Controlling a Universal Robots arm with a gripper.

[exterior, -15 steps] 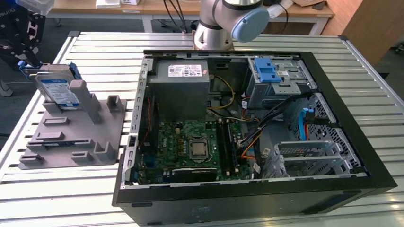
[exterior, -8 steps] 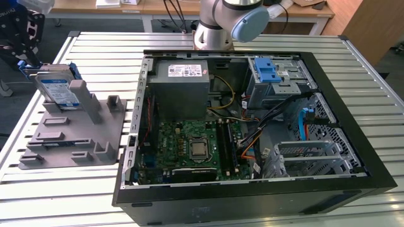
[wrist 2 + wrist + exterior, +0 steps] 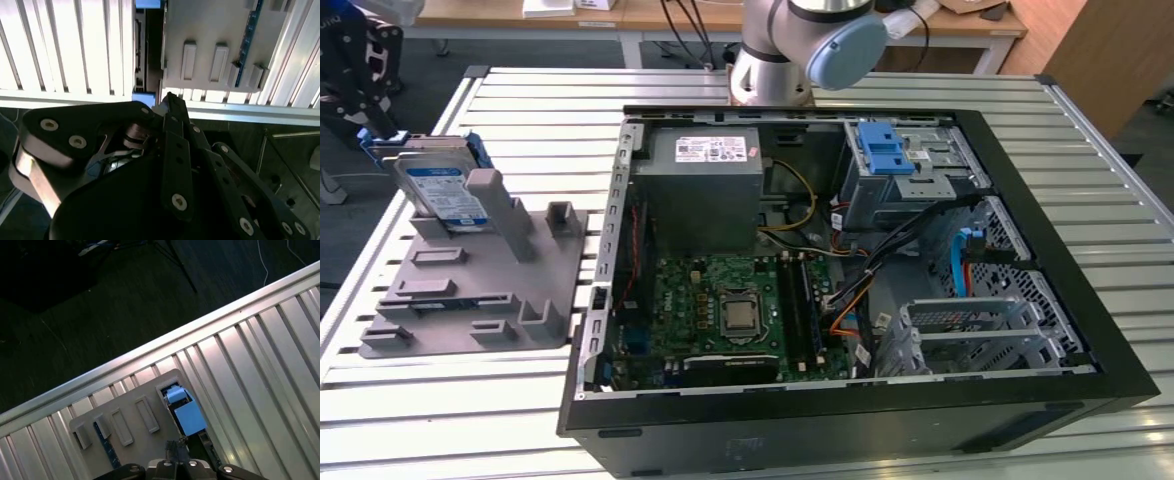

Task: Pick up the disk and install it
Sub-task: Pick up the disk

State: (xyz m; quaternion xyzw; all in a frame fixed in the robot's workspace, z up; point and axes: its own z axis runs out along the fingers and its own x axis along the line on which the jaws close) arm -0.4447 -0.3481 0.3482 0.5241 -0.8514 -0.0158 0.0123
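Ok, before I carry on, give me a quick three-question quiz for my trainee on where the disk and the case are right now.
1. True or false: the disk already sits inside the computer case.
2. The disk stands in: A) the grey holder B) the power supply C) the motherboard.
3. In the exterior view, on which side of the case is the holder?
Key: 1 false; 2 A; 3 the exterior view's left.

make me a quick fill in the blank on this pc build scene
The disk stands in the grey holder, ___ the computer case. The drive cage has a ___ latch. The green motherboard lies ___ the case.
Missing: outside; blue; inside.
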